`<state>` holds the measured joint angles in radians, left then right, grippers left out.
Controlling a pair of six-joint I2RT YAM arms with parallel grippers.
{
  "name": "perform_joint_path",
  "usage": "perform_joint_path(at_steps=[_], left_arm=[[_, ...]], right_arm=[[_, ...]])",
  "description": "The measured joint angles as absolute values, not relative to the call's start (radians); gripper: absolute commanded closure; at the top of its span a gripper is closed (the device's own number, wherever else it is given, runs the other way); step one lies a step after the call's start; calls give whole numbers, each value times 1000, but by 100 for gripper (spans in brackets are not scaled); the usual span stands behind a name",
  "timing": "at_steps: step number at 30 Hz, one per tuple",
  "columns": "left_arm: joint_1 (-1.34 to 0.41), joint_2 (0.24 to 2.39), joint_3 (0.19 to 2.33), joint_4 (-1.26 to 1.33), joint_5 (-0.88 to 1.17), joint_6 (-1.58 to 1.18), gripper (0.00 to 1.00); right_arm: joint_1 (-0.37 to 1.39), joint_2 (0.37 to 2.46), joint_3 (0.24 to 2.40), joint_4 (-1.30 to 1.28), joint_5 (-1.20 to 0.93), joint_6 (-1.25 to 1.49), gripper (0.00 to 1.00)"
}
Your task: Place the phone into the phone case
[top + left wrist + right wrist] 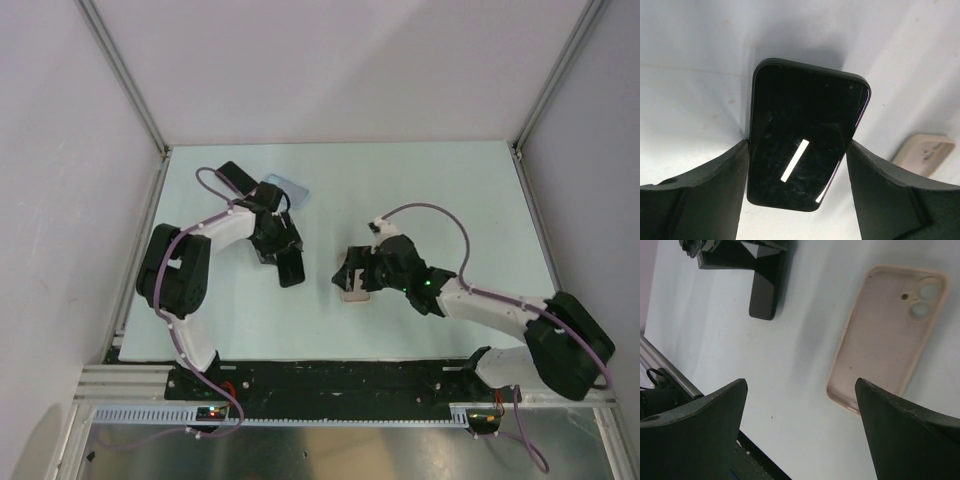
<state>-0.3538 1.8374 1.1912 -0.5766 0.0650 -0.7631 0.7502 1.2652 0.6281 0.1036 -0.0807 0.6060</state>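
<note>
Left arm (225,228) and right arm (495,308): white tubular links joined by bulky black housings. A lilac cable (208,176) runs along each arm to the wrist. A small green light (427,284) glows on the right arm. Fingers (695,432): matte black, broad wedges tapering to blunt tips.

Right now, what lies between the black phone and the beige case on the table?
Nothing: only bare table separates the phone from the beige case, clearest in the right wrist view.
</note>
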Motion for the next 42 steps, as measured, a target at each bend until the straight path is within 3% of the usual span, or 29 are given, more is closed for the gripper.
perform_joint_path(at_steps=[12,31,37,42], left_arm=[[-413,1814,1125,-454,210,-916,44],[-426,1792,1081,-404,251,-927,38],[-426,1774,1060,-402,250,-925,37],[-425,1772,1058,-405,251,-916,33]], right_arm=[[849,1650,854,216,-142,598,17],[849,1814,906,281,-183,617,24],[838,1843,909,327,-227,609,40],[825,1871,920,340,-251,607,71]])
